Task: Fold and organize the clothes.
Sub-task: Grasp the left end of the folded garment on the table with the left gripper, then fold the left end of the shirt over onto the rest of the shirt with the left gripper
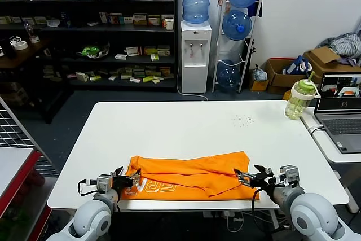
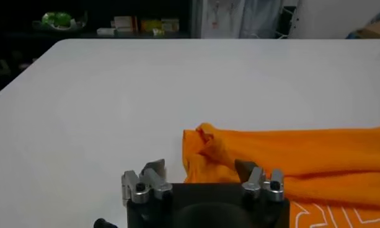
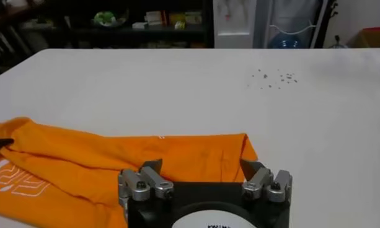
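The orange T-shirt (image 1: 192, 176) lies folded into a long strip along the front edge of the white table (image 1: 186, 128), with white lettering showing at its front left. My left gripper (image 1: 128, 179) is open at the strip's left end, low over the table; in the left wrist view (image 2: 201, 168) the bunched cloth end (image 2: 205, 145) lies just ahead of the jaws. My right gripper (image 1: 248, 178) is open at the strip's right end; in the right wrist view (image 3: 202, 168) the shirt (image 3: 146, 155) lies between and ahead of the jaws.
A green-lidded bottle (image 1: 300, 99) stands on the table's far right corner, and a laptop (image 1: 341, 111) stands at the right, off the table. Small dark crumbs (image 1: 243, 120) lie on the table's far right. Shelves and a water dispenser (image 1: 195, 55) stand behind. A red-edged bench (image 1: 17, 173) is at the left.
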Controlling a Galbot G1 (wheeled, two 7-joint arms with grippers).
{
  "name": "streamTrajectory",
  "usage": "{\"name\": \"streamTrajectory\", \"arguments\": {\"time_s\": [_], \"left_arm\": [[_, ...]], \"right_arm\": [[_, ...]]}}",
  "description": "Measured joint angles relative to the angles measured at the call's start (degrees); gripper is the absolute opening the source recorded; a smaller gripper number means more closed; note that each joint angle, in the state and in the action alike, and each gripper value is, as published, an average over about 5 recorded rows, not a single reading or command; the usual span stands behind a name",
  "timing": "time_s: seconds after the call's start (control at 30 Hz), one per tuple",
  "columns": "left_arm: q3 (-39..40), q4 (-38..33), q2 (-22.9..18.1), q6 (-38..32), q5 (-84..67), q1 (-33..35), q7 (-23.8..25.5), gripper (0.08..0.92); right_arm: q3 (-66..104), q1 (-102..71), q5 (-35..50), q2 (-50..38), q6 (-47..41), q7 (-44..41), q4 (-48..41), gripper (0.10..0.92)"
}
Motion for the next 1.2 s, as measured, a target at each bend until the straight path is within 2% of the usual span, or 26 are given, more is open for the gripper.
{"name": "streamTrajectory", "arguments": {"time_s": [0.67, 0.77, 0.93, 1.2], "left_arm": [[-0.25, -0.38, -0.85, -0.49, -1.63, 0.65, -1.90, 0.149], [-0.75, -1.28, -0.16, -0.38, -2.12, 1.05, -2.32, 0.108], [-2.17, -3.49, 2.43, -0.02, -3.22, 2.05, -2.66, 0.107], [-7.83, -5.19, 10.16, 0.68, -5.90, 4.77, -2.43, 0.107]], "right_arm": [[0.09, -0.34, -0.81, 1.18, 0.44, 0.04, 0.00, 0.823], [-0.02, -0.18, -1.02, 1.42, 0.52, 0.09, -0.03, 0.823], [-0.64, 0.44, -1.52, 2.03, 0.72, 0.16, -0.01, 0.823], [-1.85, 1.73, -2.23, 3.13, 1.19, 0.07, -0.31, 0.823]]}}
